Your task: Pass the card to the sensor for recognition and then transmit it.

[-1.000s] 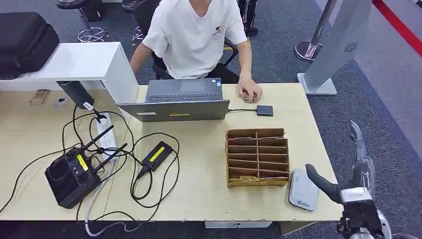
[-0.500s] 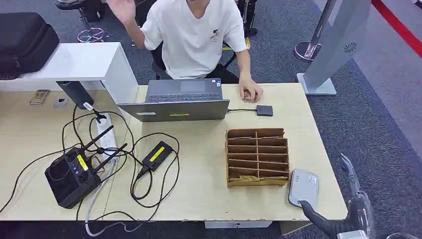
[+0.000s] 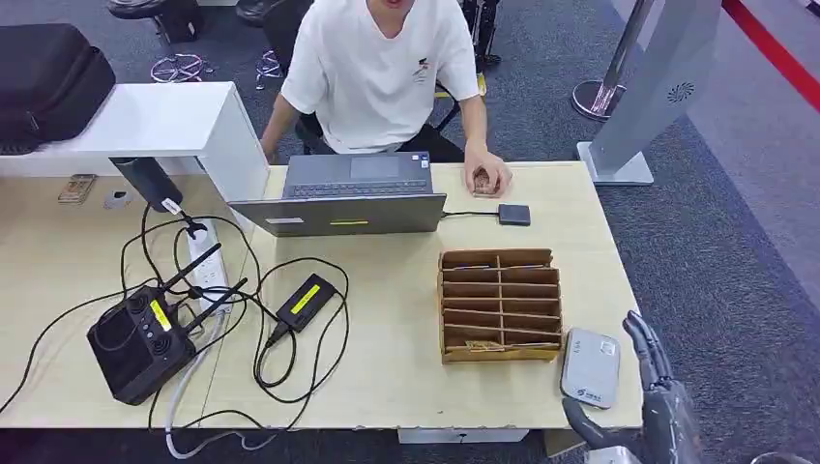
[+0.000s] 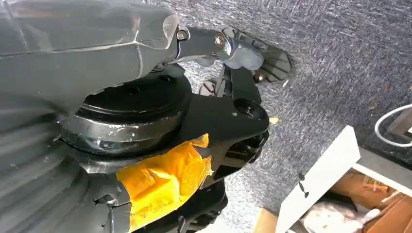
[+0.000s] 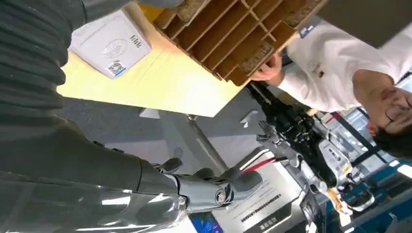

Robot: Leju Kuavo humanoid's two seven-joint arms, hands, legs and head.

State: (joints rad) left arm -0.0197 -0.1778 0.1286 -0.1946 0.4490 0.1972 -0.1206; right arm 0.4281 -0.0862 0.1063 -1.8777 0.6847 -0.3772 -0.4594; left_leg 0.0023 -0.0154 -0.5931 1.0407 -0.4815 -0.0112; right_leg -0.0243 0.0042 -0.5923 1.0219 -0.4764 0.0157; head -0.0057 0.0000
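Our right hand (image 3: 650, 391) hangs off the bench (image 3: 406, 387) corner beside the grey sensor (image 3: 590, 367), fingers spread and holding nothing. We cannot tell the left hand's state. The card seems to sit in the cardboard rack (image 3: 500, 304), unconfirmed. By our reckoning, pickup, scan and handover all remain.

Pale wooden desk (image 3: 406, 372) bearing an open laptop (image 3: 340, 200) at the far edge, a small dark box (image 3: 514, 215) cabled just beside. Cardboard organizer (image 3: 500, 304) at right, grey sensor (image 3: 591, 366) near the corner. At left, black controller (image 3: 137, 344), power strip (image 3: 206, 259), adapter (image 3: 306, 301) among tangled cables.
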